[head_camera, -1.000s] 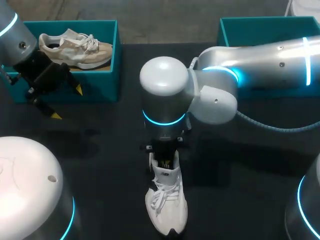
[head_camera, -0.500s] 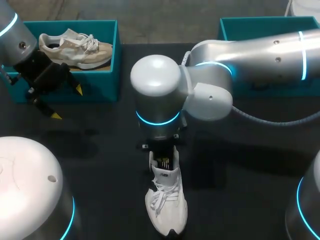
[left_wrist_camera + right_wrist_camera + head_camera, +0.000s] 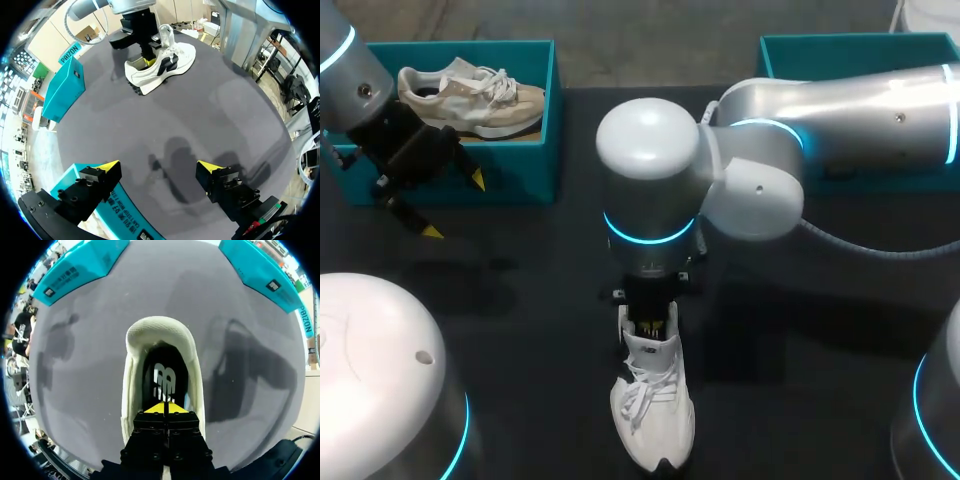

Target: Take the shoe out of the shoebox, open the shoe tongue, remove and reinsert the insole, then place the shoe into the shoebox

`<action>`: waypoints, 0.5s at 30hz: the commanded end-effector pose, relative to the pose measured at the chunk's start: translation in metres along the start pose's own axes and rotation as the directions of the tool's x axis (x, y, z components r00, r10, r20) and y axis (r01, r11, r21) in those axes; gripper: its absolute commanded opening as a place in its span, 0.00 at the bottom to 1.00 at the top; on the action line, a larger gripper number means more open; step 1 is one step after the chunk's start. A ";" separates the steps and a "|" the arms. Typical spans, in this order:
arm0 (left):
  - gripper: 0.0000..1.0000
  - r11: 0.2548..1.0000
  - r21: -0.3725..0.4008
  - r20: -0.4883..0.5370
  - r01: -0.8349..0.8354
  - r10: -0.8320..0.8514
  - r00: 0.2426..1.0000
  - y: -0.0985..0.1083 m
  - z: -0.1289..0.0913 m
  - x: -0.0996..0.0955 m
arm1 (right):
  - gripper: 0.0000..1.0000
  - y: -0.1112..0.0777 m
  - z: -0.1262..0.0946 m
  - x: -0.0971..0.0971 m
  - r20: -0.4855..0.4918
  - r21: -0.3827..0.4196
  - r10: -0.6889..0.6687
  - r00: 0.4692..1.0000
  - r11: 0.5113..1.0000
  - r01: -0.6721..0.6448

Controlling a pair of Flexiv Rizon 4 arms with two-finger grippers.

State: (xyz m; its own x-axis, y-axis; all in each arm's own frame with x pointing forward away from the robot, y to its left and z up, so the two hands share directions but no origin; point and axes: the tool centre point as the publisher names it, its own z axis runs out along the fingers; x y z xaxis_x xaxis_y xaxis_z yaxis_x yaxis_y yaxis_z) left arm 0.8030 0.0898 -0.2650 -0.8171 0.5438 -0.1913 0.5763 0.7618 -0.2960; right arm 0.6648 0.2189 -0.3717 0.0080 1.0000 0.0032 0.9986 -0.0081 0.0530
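Standing on the table [image 3: 520, 330] nearest, the white shoe [image 3: 652, 410] has the right gripper [image 3: 164, 409] down in its opening, fingers pressed together just above the insole [image 3: 162, 377]. Farther off, the left gripper [image 3: 453, 205] hangs spread wide, a teal shoebox [image 3: 535, 170] just beside it.

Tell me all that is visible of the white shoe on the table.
The white shoe is a low sneaker with white laces, dark side markings and a black insole bearing a pale logo. It stands upright on its sole on the dark table. The right gripper, jaws together, is down inside its opening at the heel end.
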 end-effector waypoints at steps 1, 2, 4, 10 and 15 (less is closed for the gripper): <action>1.00 1.000 -0.002 -0.004 0.000 0.000 1.000 0.000 -0.001 0.000 | 0.00 -0.007 -0.002 0.001 -0.007 0.000 0.346 0.938 0.938 -0.346; 1.00 1.000 -0.002 -0.004 0.000 0.000 1.000 0.000 -0.001 0.000 | 0.00 -0.008 -0.003 0.001 -0.006 0.018 0.346 0.938 0.938 -0.346; 1.00 1.000 -0.002 -0.004 0.000 0.000 1.000 0.000 -0.001 0.000 | 0.00 -0.008 -0.004 0.002 -0.008 0.038 0.346 0.938 0.938 -0.345; 1.00 1.000 -0.002 -0.004 0.000 0.000 1.000 0.000 -0.001 0.000 | 0.05 -0.013 -0.004 0.008 -0.009 0.091 0.339 0.941 0.937 -0.337; 1.00 1.000 -0.002 -0.004 0.000 0.000 1.000 0.000 -0.001 0.000 | 0.16 -0.014 -0.009 0.011 0.011 0.090 0.345 0.939 0.935 -0.344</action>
State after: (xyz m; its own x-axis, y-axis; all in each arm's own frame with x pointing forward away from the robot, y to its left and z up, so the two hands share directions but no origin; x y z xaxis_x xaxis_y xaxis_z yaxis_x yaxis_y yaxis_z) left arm 0.8030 0.0898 -0.2650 -0.8170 0.5439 -0.1913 0.5764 0.7617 -0.2959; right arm 0.6546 0.2224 -0.3649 0.0881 0.9953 0.0401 0.9951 -0.0861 -0.0493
